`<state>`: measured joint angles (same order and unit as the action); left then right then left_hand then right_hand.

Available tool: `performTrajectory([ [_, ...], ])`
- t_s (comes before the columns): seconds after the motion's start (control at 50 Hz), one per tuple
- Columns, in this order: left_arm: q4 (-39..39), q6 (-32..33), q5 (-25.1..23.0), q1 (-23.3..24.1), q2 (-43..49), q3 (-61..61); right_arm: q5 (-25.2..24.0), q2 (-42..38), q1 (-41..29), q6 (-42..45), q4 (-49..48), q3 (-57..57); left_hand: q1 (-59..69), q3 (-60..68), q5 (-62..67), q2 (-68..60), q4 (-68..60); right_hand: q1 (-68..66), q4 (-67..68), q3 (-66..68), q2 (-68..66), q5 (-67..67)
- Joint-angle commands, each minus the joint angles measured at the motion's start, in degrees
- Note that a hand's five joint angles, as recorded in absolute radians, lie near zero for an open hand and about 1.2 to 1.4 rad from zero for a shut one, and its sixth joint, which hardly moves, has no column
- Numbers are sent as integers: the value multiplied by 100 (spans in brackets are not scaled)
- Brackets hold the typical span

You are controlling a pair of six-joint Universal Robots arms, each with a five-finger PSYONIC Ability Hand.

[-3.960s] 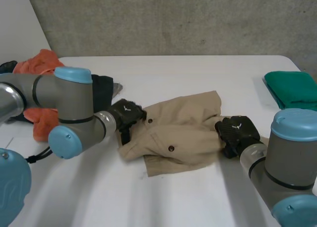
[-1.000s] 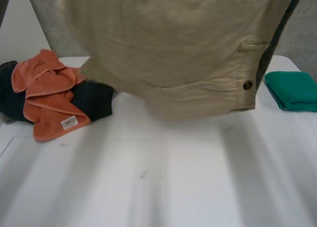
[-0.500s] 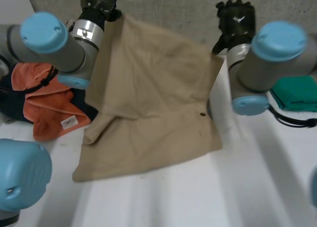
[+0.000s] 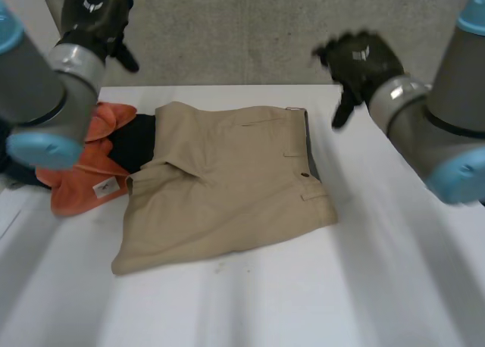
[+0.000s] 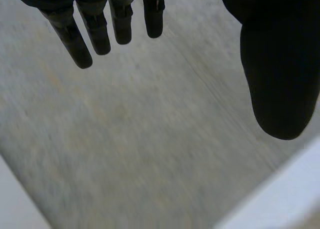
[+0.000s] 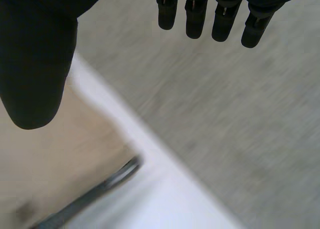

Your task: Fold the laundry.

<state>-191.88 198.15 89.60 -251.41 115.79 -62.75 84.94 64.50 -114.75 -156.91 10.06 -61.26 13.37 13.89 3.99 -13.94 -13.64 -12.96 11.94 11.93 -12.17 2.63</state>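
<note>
— Since half a second ago the beige buttoned trousers [image 4: 227, 188] have dropped from hanging between the two hands to lying on the white surface [image 4: 318, 301]. They look doubled over, button edge to the right.

— And the hands?

— Both have let go. The left hand [image 4: 95, 14] is raised beyond the trousers' far left corner and the right hand [image 4: 360, 59] beyond their far right corner. In its own wrist view the left's fingers [image 5: 82, 39] hang straight, thumb wide apart, nothing between them. The right's fingers [image 6: 200, 19] are the same.

— What sits near the trousers?

— A crumpled orange towel [image 4: 79, 173] on a dark cloth [image 4: 140, 142], right against their left edge.

— So what could spoil the next fold?

— My guess is three things. A ridge runs across the trousers' left half and the near left corner splays out, so folding now would trap a crease. The left hand, coming down at that edge, could catch the towel along with the trousers. And a pinch on the top layer alone would pull the fold open rather than double it.
</note>
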Motion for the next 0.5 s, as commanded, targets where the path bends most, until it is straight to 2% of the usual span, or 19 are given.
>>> performTrajectory([
  [0.02,1003,13,-135,75,-1793,-3044,-232,590,163,187,919,-1677,1716,1663,1653,-1658,-1688,-953,1056,1056,-1033,987],
  [0.1,1056,205,-214,136,-2384,-4313,-539,608,163,626,727,-2503,2610,2558,2547,-2553,-2582,-1881,1983,1984,-1960,1914],
  [0.2,1030,776,-294,145,-2614,-5158,-891,599,155,873,42,-3242,2612,2560,2550,-2555,-2585,-1916,2018,2019,-1995,1949],
  [0.3,934,979,-294,154,-2465,-5388,-901,275,75,873,-934,-3454,2259,2207,2196,-2202,-2231,-1831,1934,1934,-1911,1865],
  [0.4,811,979,-294,49,-1895,-5379,-874,-200,75,890,-1812,-3340,1603,1551,1540,-1546,-1575,-1663,1766,1766,-1743,1696],
  [0.5,451,979,-294,-65,-1577,-5405,-865,-543,67,917,-2104,-3147,1451,1399,1389,-1394,-1424,-1730,1833,1833,-1810,1764],
])
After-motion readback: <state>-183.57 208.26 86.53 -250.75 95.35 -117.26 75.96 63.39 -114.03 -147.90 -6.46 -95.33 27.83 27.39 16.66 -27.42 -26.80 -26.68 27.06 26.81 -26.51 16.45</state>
